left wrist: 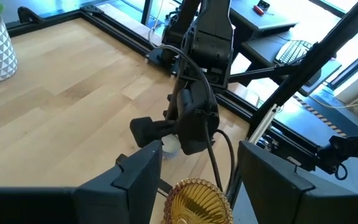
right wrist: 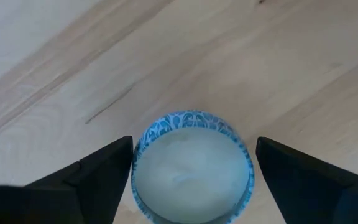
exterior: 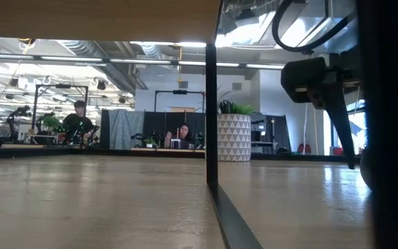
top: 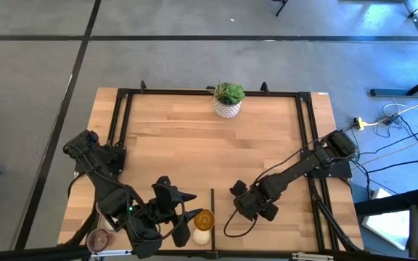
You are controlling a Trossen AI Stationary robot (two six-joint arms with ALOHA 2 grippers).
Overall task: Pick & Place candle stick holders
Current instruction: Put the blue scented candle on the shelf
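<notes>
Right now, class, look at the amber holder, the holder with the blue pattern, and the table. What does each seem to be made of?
Amber holder: probably glass, glossy and translucent, with a ribbed surface that catches light.
Blue-patterned holder: maybe frosted glass or glazed ceramic; a milky, matte inside with a blue pattern round the rim.
Table: wood, pale with visible grain and plank seams, and a smooth, low-sheen finish.

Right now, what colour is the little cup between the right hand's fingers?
The cup is white with a blue patterned rim, best seen in the right wrist view.
</notes>
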